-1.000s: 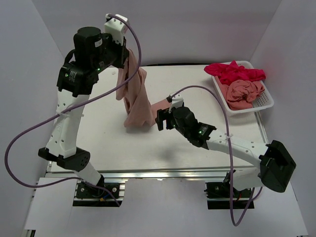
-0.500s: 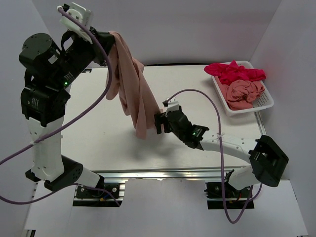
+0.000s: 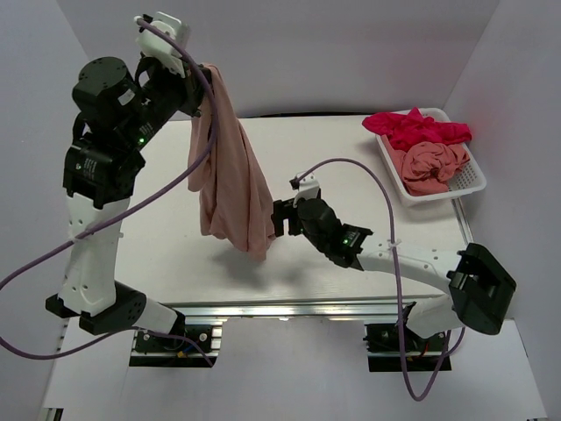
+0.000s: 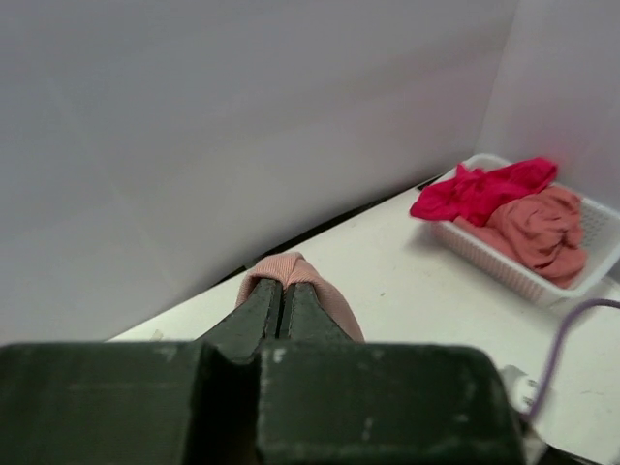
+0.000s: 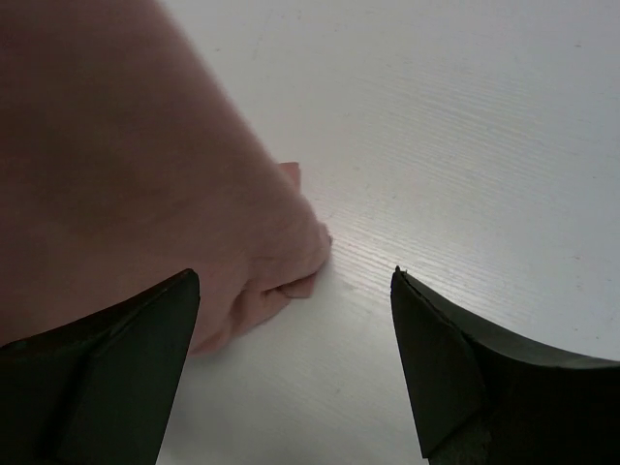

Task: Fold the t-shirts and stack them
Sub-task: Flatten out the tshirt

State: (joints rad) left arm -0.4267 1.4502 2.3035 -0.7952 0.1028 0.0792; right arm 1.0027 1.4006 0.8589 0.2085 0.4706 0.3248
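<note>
The salmon-pink t-shirt (image 3: 235,189) dangles in a long bunch over the middle of the table (image 3: 166,250), lower end down close to the surface. The left gripper (image 3: 207,74) is up high, jaws pinching the shirt's top fold. The right gripper (image 3: 280,217) sits low, right beside the hanging end, jaws spread wide, nothing between them. At the far right corner, the white basket (image 3: 476,181) holds a magenta-red t-shirt (image 3: 419,130) and a second salmon t-shirt (image 3: 431,165).

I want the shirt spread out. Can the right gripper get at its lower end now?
Probably yes: the right gripper is open beside the low end of the shirt, nothing between.
</note>
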